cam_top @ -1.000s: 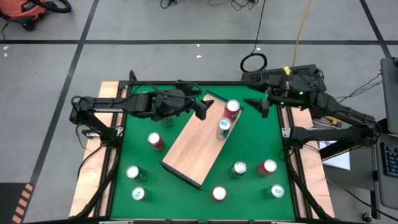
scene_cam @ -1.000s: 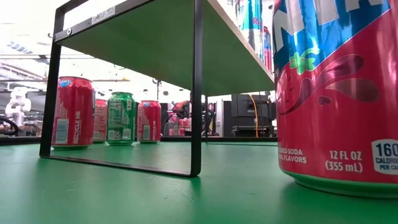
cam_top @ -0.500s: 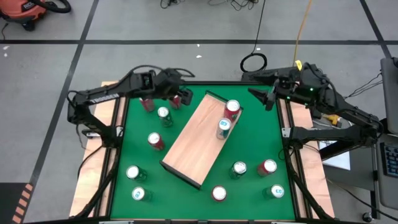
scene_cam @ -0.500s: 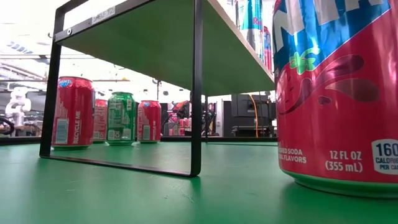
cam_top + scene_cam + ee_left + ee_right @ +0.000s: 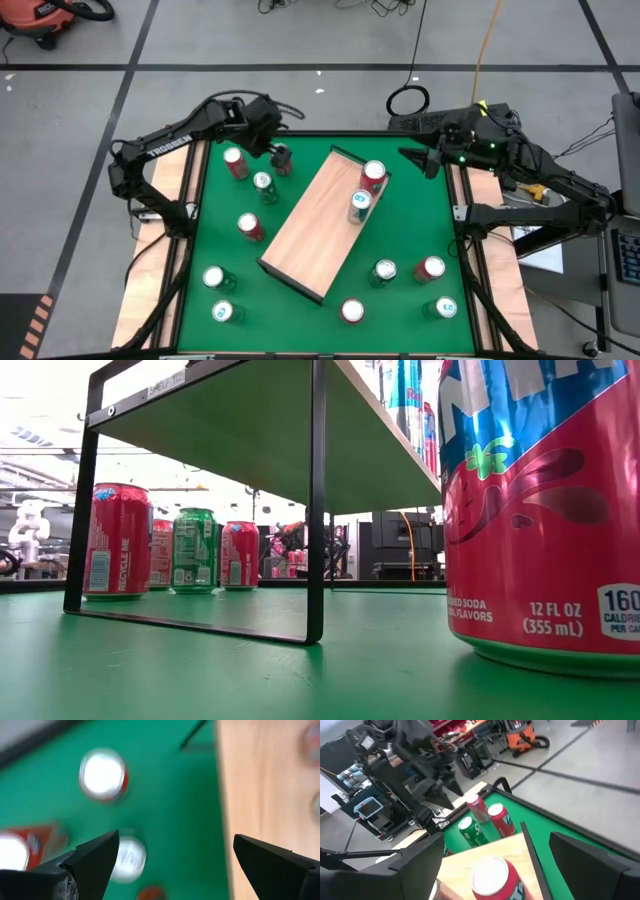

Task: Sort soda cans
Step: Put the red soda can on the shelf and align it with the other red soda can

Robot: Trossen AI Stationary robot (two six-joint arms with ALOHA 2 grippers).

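Left gripper (image 5: 280, 157), jaws apart, empty, hovers far-left; green can (image 5: 263, 184) upright, just nearer, below. Right gripper (image 5: 425, 160), jaws apart, waits far-right.

A light wooden board (image 5: 318, 222) lies diagonally on the green table (image 5: 405, 225); an orange vacuum (image 5: 40, 17) stands beyond.

Twelve soda cans (image 5: 249, 226) stand upright across the green table. Three, red, green and apparently red, cluster just below the wide-open left gripper (image 5: 268, 143). Two more, one red (image 5: 373, 175) and one teal-topped (image 5: 360, 205), sit on the wooden board (image 5: 312, 222) near the spread right gripper (image 5: 425, 160); the rest stand well apart from both.
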